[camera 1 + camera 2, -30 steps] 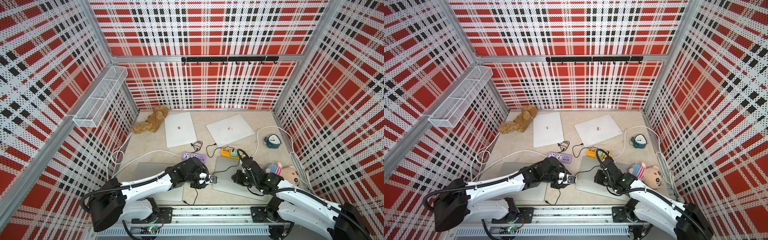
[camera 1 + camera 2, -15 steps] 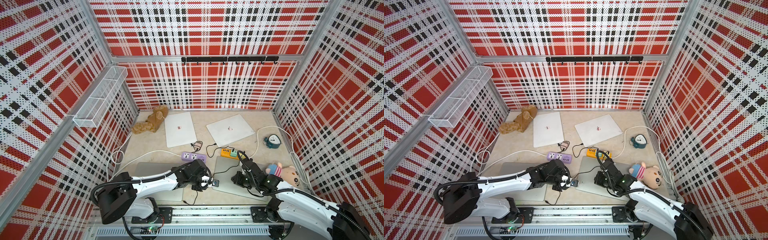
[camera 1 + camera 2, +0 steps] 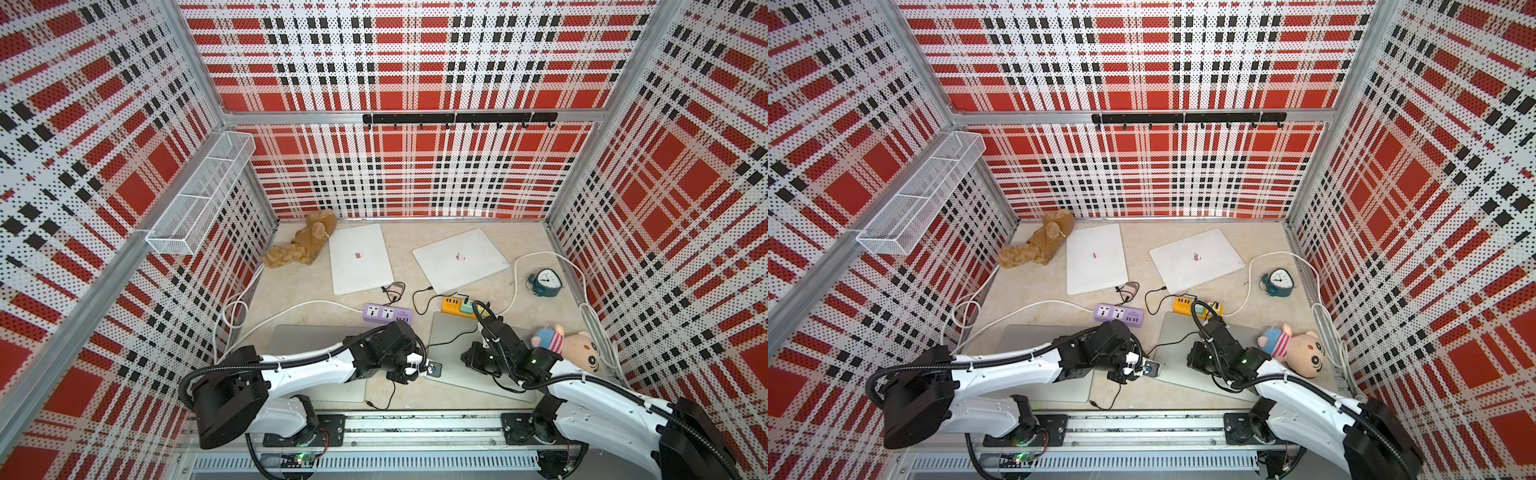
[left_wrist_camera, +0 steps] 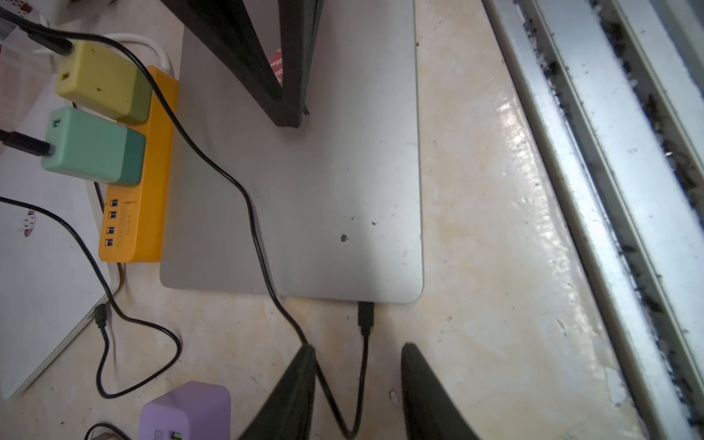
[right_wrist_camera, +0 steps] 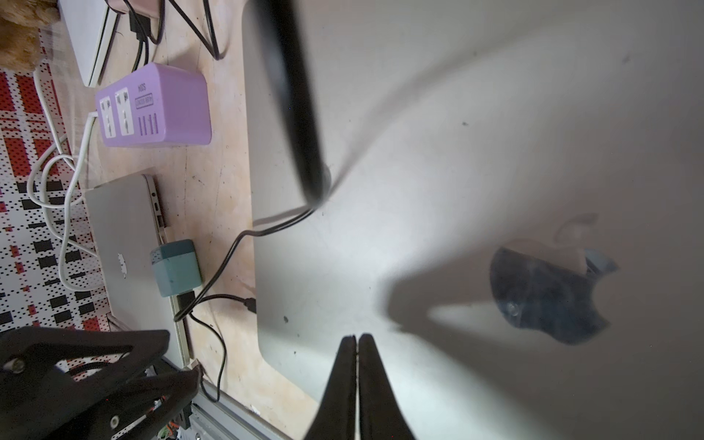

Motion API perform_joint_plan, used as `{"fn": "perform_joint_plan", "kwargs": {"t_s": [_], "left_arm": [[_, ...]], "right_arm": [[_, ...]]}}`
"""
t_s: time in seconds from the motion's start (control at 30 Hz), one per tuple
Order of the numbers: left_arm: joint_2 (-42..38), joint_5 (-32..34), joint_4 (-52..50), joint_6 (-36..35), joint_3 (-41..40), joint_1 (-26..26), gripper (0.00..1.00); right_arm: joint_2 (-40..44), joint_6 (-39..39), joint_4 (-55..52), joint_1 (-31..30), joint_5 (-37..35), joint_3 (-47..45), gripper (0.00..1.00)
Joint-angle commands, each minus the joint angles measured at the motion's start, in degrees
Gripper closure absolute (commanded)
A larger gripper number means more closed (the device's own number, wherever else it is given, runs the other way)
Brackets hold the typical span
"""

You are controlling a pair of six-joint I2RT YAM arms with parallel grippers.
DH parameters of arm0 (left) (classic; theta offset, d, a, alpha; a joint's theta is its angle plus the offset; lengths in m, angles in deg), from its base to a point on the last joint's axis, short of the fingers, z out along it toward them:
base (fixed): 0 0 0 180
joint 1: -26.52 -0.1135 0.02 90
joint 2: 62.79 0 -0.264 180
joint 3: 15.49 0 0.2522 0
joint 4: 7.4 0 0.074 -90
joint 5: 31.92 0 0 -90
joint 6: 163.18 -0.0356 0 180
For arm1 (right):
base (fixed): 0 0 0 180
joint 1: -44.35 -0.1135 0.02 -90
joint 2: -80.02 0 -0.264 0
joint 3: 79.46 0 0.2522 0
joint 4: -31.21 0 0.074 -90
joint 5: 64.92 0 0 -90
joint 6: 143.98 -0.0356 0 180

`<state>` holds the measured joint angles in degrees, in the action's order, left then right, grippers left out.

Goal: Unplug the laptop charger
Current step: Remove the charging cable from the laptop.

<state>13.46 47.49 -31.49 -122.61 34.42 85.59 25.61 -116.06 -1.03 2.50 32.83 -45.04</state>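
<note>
At grey laptop's [image 4: 324,190] left edge: left end effector [image 4: 359,346] released, straddling cable [image 4: 365,375] behind USB-C plug [image 4: 365,316]; right end effector [image 5: 357,339] clenched empty on lid [image 5: 438,152]. Next: clamp plug, pull straight.

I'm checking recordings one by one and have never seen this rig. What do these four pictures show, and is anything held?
Two white robot arms with two-finger grippers work on a table. Both top views look down from overhead; each wrist view comes from a camera on that arm. On the table lie two white laptops, two grey laptops, a purple strip, an orange strip, two plush toys and a clock. The left gripper is open, its jaws either side of the black cable just behind the plug, which sits in the right-hand grey laptop's edge. The right gripper is shut and empty, its tips at that laptop's lid. Nothing is held.
</note>
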Motion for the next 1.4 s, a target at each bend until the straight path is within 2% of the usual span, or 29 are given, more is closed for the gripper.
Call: {"fn": "perform_joint_plan", "kwargs": {"t_s": [0.0,0.2,0.67,1.03,1.37], "left_arm": [[-0.4,-0.7,0.8,-1.2,0.0,0.5,0.59],[4.3,-0.7,-2.0,-0.8,2.4,0.5,0.65],[10.4,3.1,-0.1,-0.2,3.6,-0.4,0.70],[13.3,1.7,0.0,-0.3,5.5,-1.2,0.72],[15.5,-0.6,-2.6,-0.6,7.3,-1.4,0.77]], "right_arm": [[-0.7,-0.5,1.1,-0.3,-0.3,0.6,0.92],[-1.4,-0.2,1.0,-0.3,-0.2,1.1,0.92],[-2.4,-1.1,4.2,-0.3,0.9,-0.3,0.92],[-4.9,-0.8,5.9,-0.3,2.0,-0.5,0.92],[-2.2,-2.6,4.6,-0.4,1.8,-3.5,0.92]]}}
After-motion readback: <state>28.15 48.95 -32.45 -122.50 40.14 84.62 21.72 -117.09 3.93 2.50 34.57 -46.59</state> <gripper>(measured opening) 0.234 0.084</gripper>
